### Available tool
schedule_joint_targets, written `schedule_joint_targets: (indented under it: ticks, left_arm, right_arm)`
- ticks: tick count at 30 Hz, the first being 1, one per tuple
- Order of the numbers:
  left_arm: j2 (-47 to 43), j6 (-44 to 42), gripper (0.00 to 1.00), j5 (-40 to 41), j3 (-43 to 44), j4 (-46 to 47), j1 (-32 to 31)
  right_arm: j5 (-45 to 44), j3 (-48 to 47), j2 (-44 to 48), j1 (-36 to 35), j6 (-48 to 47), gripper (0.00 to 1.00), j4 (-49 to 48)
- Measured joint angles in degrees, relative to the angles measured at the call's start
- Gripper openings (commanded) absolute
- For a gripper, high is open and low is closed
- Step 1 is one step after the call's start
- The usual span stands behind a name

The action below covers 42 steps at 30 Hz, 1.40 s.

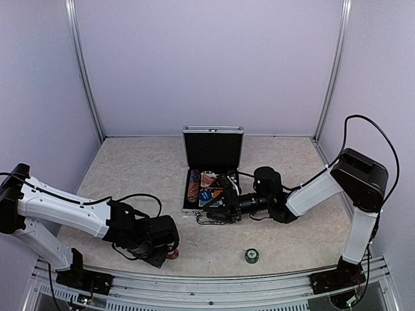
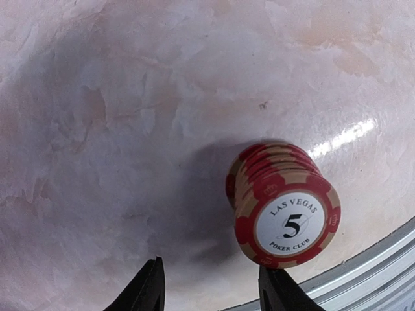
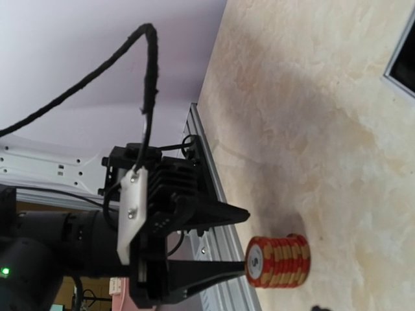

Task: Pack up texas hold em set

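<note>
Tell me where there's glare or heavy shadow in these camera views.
Left wrist: a bright glare streak on the table beside the red chip stack, whose shadow falls to its left. Right wrist: soft shadow beside that stack, no glare. Top external: even, soft light.

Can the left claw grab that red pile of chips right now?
Probably yes. The left claw is open, and the red chip stack sits just ahead of its tips, a bit to one side, with nothing between.

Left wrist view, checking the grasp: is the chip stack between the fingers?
No, the chip stack lies beyond the fingers, none of it between them.
</note>
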<state>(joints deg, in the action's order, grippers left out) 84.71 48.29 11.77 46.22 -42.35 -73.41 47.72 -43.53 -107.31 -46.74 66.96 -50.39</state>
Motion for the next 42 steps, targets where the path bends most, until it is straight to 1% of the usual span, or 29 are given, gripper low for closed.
schedule_joint_targets:
  ticks: [5,8,9,10,12,13,14,18,22,25,27,30,33,42]
  left_arm:
    - [0.0,-0.2,0.52,0.3,0.0,0.0,0.2]
    - [-0.1,-0.3,0.60,0.3,0.0,-0.3,0.3]
    - [-0.3,-0.5,0.63,0.2,0.0,-0.5,0.3]
    - [-0.7,-0.6,0.71,-0.1,0.0,-0.9,0.3]
    - [-2.4,-1.1,0.89,-0.8,0.1,-1.8,0.3]
    - [-3.5,-1.6,0.95,-1.1,0.3,-2.4,0.3]
    - [-4.6,-2.2,0.98,-1.4,0.8,-3.2,0.3]
    - [-6.6,-4.2,0.99,-2.1,5.1,-4.8,0.9]
    - [-3.8,-6.7,0.99,-1.8,8.2,-4.9,1.9]
    - [-0.1,-8.8,0.98,-2.0,8.5,-4.8,3.1]
    - [2.1,-10.1,0.95,-2.2,8.5,-4.7,4.7]
    - [3.5,-11.8,0.92,-2.5,8.5,-4.1,6.6]
    - [4.1,-13.3,0.90,-2.8,8.5,-3.3,7.8]
    - [7.1,-15.5,0.91,-4.4,10.4,-2.1,7.7]
  right_arm:
    - [0.0,0.5,0.0,0.0,0.0,0.66,-0.2]
    - [0.0,0.6,0.0,0.0,0.0,0.67,-0.2]
    - [0.0,0.6,0.0,0.0,0.0,0.67,-0.2]
    - [0.0,0.6,0.0,0.0,-0.1,0.67,-0.1]
    - [0.0,0.6,0.0,0.0,-0.2,0.67,0.0]
    - [0.0,0.6,0.0,0.0,-0.3,0.67,0.1]
    - [0.0,0.6,0.0,0.0,-0.4,0.67,0.2]
    - [0.0,0.6,0.0,0.1,-0.8,0.67,0.4]
    - [0.0,0.6,0.0,0.1,-1.1,0.67,0.5]
    - [0.0,0.7,0.1,0.2,-1.4,0.67,0.8]
    - [-0.2,1.0,0.5,0.2,-1.6,0.67,1.0]
    - [-0.2,1.5,1.1,0.2,-1.7,0.67,1.2]
    - [-0.2,1.7,1.3,0.2,-1.9,0.67,1.3]
    - [-0.2,1.8,1.3,0.2,-2.0,0.67,1.3]
